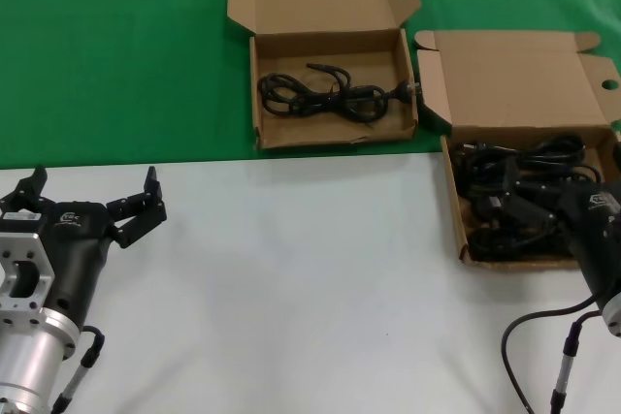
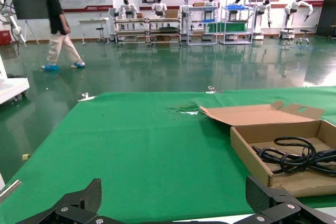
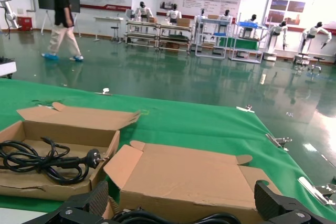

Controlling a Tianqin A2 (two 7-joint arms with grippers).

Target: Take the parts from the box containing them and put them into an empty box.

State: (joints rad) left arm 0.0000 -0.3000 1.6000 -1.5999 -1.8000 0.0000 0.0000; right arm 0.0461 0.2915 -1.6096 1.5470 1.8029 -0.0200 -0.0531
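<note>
Risk judged: tangled cables [image 1: 514, 191] in full box [image 1: 529, 94] snagging and dragging neighbours out on lift. Black looped bundles, densely piled. Right gripper [image 1: 519, 208] down in that box, fingers spread, nothing gripped. One cable [image 1: 325, 94] in other box [image 1: 330, 133]. Left gripper [image 1: 92, 203] parked over white table [image 1: 310, 288], fingers open.

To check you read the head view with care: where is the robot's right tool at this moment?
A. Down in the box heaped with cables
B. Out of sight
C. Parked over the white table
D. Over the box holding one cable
A: the right tool sits among the black cables inside the near box.
</note>
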